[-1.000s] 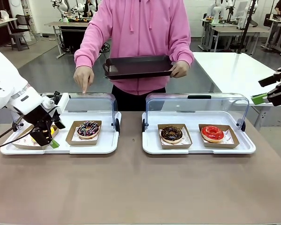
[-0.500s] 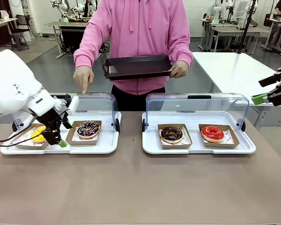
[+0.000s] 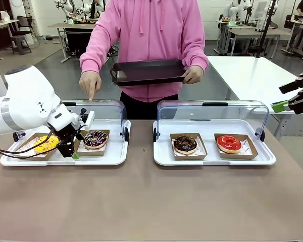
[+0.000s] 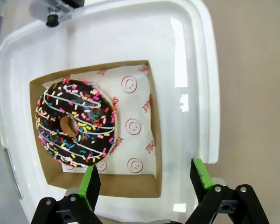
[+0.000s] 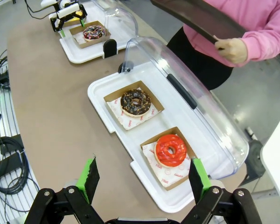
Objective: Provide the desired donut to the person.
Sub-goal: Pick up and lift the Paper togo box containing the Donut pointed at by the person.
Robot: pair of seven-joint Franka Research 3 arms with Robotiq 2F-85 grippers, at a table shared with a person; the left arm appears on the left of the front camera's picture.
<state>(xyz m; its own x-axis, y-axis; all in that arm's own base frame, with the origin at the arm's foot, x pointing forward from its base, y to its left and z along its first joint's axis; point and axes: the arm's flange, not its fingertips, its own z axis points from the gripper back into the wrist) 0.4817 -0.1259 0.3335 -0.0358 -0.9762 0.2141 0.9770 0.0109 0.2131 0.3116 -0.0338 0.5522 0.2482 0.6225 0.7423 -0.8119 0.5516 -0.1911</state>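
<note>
On the surface (image 3: pixel 151 201) sit two trays, lids (image 3: pixel 212 118) up. The left tray (image 3: pixel 116 152) holds a yellow donut (image 3: pixel 44 143) and a sprinkle donut (image 3: pixel 95 138), the right tray (image 3: pixel 161 156) a chocolate donut (image 3: pixel 185 143) and a red donut (image 3: pixel 229 142): four donuts. The left pincer (image 3: pixel 70 151) hangs apart, empty, by the sprinkle donut; a hand (image 3: pixel 90 83) of the person (image 3: pixel 151 30) points down behind it. The right pincer (image 3: pixel 293 101) is apart too. The left wrist view adds smiley faces on the paper (image 4: pixel 130 126).

Looking past the left gripper (image 4: pixel 144 176), spread wide at 6 o'clock, onto a sprinkled chocolate donut (image 4: pixel 75 123) at 9 o'clock, in a cardboard box (image 4: pixel 153 135) on a white tray (image 4: pixel 130 37); table (image 4: pixel 252 93) at 3 o'clock.
</note>
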